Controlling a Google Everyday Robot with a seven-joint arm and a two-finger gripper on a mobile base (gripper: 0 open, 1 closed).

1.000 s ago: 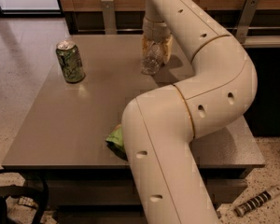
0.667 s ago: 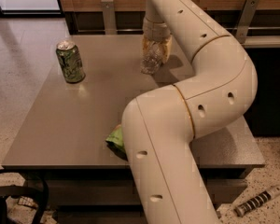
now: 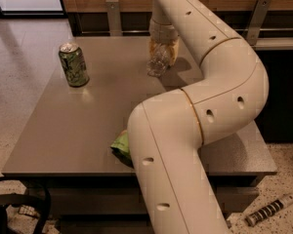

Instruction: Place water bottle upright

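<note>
The water bottle (image 3: 157, 62) is clear ribbed plastic. It sits at the far middle of the table (image 3: 63, 135), leaning a little, with its lower end on or just above the tabletop. My gripper (image 3: 162, 51) comes down from above at the end of the big white arm (image 3: 210, 82) and is shut around the bottle's upper part. The bottle's cap and label are hidden by the gripper. A yellowish finger (image 3: 174, 49) shows to the right of the bottle.
A green drink can (image 3: 73, 65) stands upright at the far left of the table. A green crumpled bag (image 3: 121, 146) lies near the front edge, partly behind the arm. A wooden wall stands behind the table. A striped object (image 3: 268, 211) lies on the floor at the right.
</note>
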